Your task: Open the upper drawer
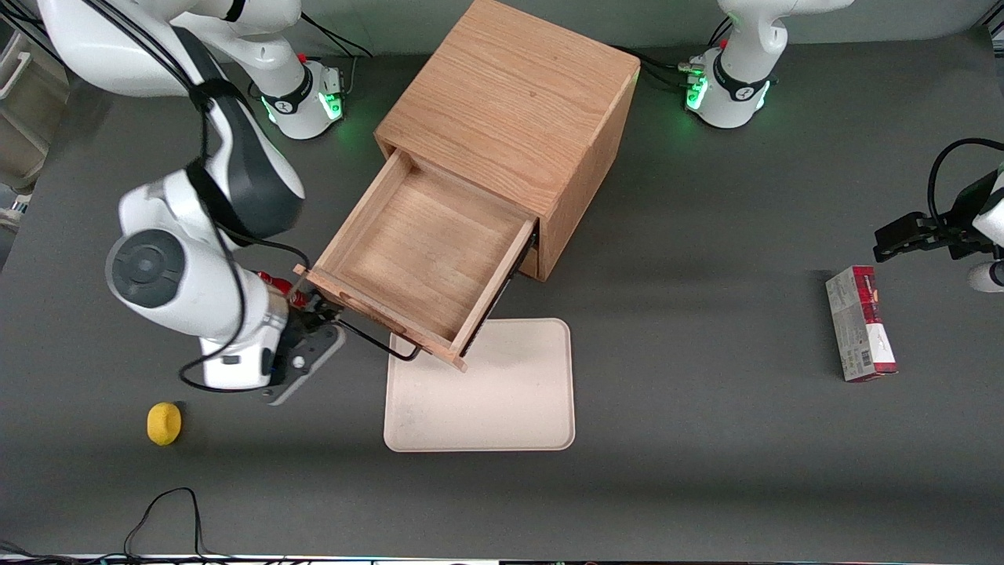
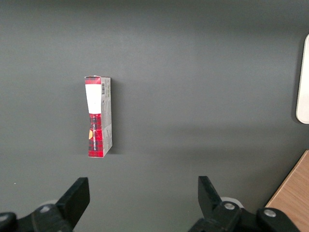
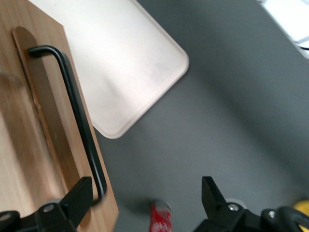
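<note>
A robotics lab is showing here: white arm bases (image 1: 725,90) are glowing green beside the wooden cabinet (image 1: 510,125) on a grey table (image 1: 706,392), cables (image 1: 169,510) trailing nearby

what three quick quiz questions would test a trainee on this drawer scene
1. True or false: the upper drawer is pulled out of the oak cabinet.
2. What lies on the table under the drawer's front edge?
3. Where is the gripper: A at the black handle's end, B above the yellow object, C over the red box?

Key: 1 true. 2 the beige tray. 3 A, fingers open.
</note>
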{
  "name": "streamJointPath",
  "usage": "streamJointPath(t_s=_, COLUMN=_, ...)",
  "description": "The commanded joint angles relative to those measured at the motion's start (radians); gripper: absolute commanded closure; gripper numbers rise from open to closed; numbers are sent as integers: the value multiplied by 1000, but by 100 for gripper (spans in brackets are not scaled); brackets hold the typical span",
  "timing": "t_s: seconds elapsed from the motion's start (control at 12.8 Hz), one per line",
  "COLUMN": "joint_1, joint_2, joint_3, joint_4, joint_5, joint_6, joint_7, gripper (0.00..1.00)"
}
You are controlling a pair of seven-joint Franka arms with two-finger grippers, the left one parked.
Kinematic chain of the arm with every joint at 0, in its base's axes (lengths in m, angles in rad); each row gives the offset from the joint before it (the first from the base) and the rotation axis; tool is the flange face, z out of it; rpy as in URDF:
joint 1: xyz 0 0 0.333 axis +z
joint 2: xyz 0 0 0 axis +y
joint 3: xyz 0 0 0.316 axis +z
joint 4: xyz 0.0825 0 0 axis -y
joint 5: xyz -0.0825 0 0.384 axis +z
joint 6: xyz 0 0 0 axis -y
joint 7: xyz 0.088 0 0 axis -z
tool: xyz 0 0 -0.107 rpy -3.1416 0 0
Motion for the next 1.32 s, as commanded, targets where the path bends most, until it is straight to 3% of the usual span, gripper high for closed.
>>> streamJointPath(t_s=0.0, joint_1=-10, joint_2=-121, joint_3=-108, joint_4=57, joint_5=23, joint_6=-110, joint_7=-13, gripper=0)
streamJointPath(t_s=0.16, joint_1=-7, joint_2=-177, joint_3=-166, joint_4=39, joint_5=30, joint_6=-170, joint_7=44, gripper=0)
streamJointPath(t_s=0.31, joint_1=-8, joint_2=-245, joint_3=-211, joint_4=-39, joint_5=90, joint_6=-235, joint_7=339, gripper=0)
streamJointPath(t_s=0.55, joint_1=-7, joint_2=-423, joint_3=-223, joint_4=-252, joint_5=133, joint_6=-203, joint_7=602, gripper=0)
streamJointPath(t_s=0.78, joint_1=-5, joint_2=-698, joint_3=-286, joint_4=-609, joint_5=171, joint_6=-22, joint_7=612, gripper=0)
streamJointPath(t_s=0.86, joint_1=-5, joint_2=-739, joint_3=-294, joint_4=-650, joint_5=181, joint_6=-18, joint_7=612, gripper=0)
streamJointPath(t_s=1.25, joint_1=-10, joint_2=-715, joint_3=-296, joint_4=-600, joint_5=164, joint_6=-57, joint_7=613, gripper=0)
